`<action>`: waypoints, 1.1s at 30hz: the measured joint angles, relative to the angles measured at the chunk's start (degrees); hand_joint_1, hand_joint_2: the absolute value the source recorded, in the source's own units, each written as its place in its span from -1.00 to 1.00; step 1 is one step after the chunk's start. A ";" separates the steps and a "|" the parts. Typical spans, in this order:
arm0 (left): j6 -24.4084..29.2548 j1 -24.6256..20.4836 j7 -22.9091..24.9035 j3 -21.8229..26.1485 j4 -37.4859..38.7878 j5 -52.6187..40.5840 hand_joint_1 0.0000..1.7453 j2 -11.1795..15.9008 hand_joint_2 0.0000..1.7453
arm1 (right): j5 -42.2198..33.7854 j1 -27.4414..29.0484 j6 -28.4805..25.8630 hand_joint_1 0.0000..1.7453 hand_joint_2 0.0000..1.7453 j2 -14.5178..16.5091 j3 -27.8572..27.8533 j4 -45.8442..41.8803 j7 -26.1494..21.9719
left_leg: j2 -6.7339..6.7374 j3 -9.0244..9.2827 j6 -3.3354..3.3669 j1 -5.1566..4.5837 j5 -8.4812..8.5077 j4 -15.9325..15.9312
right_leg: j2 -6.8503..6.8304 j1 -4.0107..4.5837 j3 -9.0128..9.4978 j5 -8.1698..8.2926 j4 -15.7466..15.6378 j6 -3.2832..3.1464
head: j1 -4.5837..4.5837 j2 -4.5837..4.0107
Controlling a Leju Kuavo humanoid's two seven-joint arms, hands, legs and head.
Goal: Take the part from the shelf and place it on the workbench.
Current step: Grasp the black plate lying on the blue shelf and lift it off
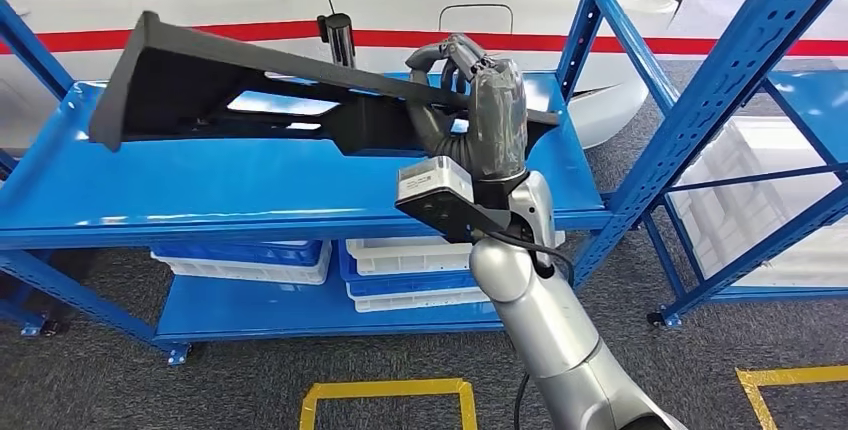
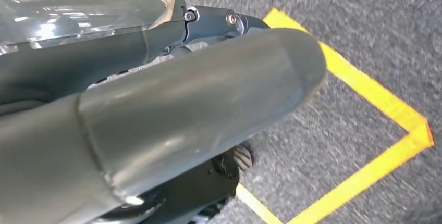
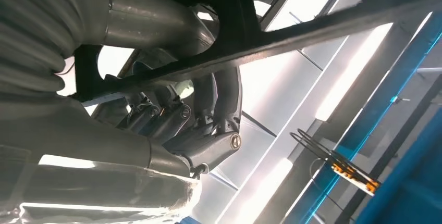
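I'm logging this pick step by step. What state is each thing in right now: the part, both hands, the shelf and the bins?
black part: gripped near one end, raised and tilted above the shelf top.
right hand: fingers wrapped around the part's bar.
left hand: over the grey floor; it is open.
blue shelf: upright.
white bins: stacked on the lower shelf level.

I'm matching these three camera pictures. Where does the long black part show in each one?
Head view: black part slants across the middle, above the blue shelf, held by the right hand.
Right wrist view: a dark bar crossing the upper picture.
Left wrist view: not in it.
Shared landmark: the right hand.
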 joint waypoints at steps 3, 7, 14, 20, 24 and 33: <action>0.00 -0.03 0.72 -0.04 -0.01 -0.86 -1.00 0.25 -1.00 | 0.73 1.16 -0.61 1.00 1.00 -0.91 -0.17 -1.19 0.27 | 0.35 -2.32 1.53 -0.37 1.98 -0.11 | 0.00 -0.02 -3.44 -6.95 9.30 -1.05 | 0.28 0.00; -0.79 -0.03 1.35 -0.36 -0.01 -2.34 -1.00 0.52 -1.00 | 2.45 3.35 -1.24 1.00 1.00 -2.36 -0.68 -3.84 1.61 | 0.43 -5.71 2.00 -1.38 4.58 -0.03 | 0.00 0.55 -1.65 -7.85 14.71 -0.41 | 0.35 0.01; -3.70 -0.13 0.97 -1.69 -0.01 -4.81 -1.00 1.01 -1.00 | 5.33 6.57 -2.38 1.00 1.00 -4.21 -2.54 -9.45 2.76 | 0.59 -7.97 0.75 -1.75 7.92 -0.19 | -0.25 1.98 10.09 -6.58 -3.78 -3.50 | 0.13 0.00; -5.22 -0.19 0.50 -3.09 -0.01 -6.58 -1.00 1.45 -1.00 | 8.83 10.36 -2.24 1.00 1.00 -4.96 -4.05 -13.21 4.54 | 0.06 -11.44 -2.47 0.32 -4.43 15.04 | -0.48 0.55 6.49 -2.24 -4.09 -4.26 | -0.26 0.01; -4.92 -0.37 0.69 -3.62 -0.02 -6.81 -1.00 1.84 -1.00 | 9.60 12.29 -1.97 1.00 1.00 -5.55 -5.02 -14.52 4.92 | 0.02 -4.13 -4.36 2.00 -0.09 9.98 | -0.54 -0.33 2.92 -0.38 -2.60 -2.68 | -0.30 0.00; -3.33 -0.65 2.65 -3.66 0.01 -6.76 -1.00 2.14 -1.00 | 5.51 14.68 -2.58 1.00 1.00 -7.39 -6.78 -14.94 1.63 | 0.32 -1.46 0.56 0.78 1.33 -0.25 | -0.36 -0.52 -2.54 -4.74 5.29 -0.53 | 0.12 0.00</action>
